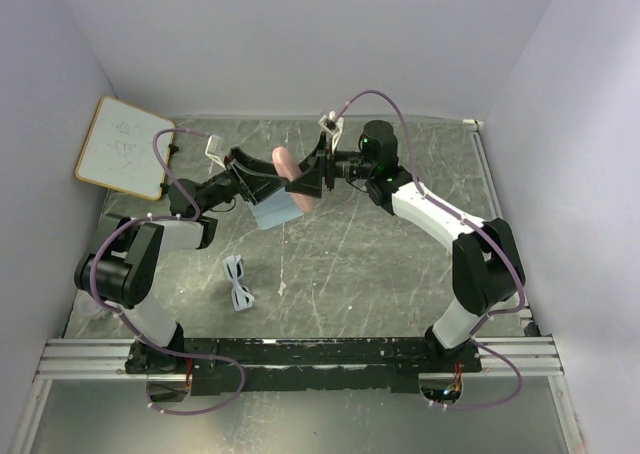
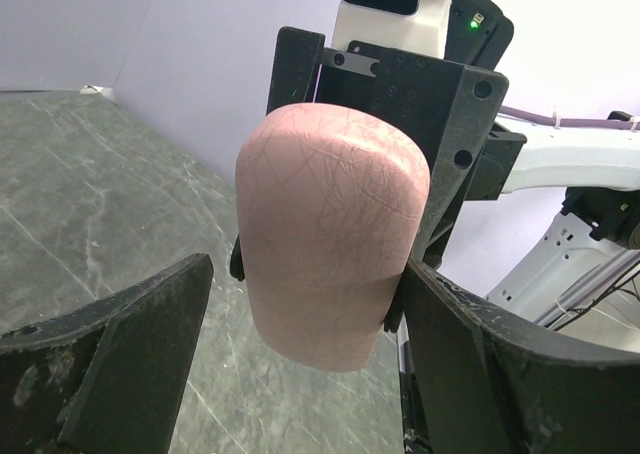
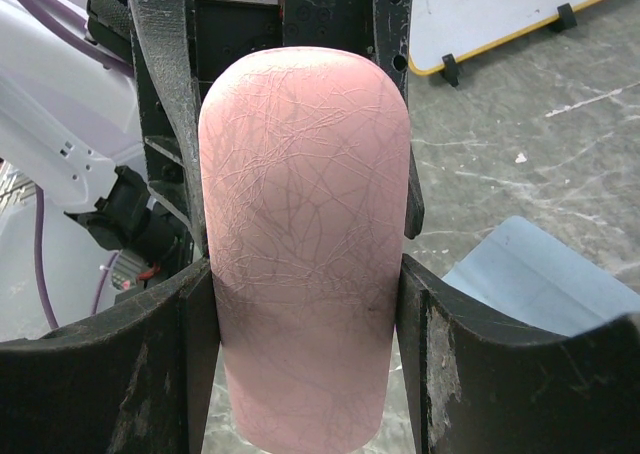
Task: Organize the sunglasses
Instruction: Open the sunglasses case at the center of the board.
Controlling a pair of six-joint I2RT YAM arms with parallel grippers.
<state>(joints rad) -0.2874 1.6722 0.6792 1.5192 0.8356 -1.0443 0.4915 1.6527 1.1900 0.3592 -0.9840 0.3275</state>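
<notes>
Rails (image 1: 90, 356) run along the near edge of the table (image 1: 380, 274), and both arms are fixed there. Just past them, on the left side, the sunglasses (image 1: 238, 282) lie flat on the grey top. They are small and white. They sit close to the left arm's base and well away from both grippers. A wide stretch of grey table lies between them and the right arm.

Farther in, near the middle, a light blue cloth (image 1: 272, 214) lies on the table. The pink case (image 1: 285, 162) is up off the table, and its lower end is above a corner of the cloth.

Both grippers meet at the case, one from each side. The right gripper (image 3: 305, 262) is squeezed onto it, with both fingers pressed against its long sides. The left gripper (image 2: 307, 266) is spread apart around the other end. One of its fingers (image 2: 500, 374) sits against the case. A gap shows between the other finger and the case.

At the far left, a whiteboard (image 1: 125, 146) leans against the side wall, with its bottom edge on the table. Plain walls close in the left, back and right edges.
</notes>
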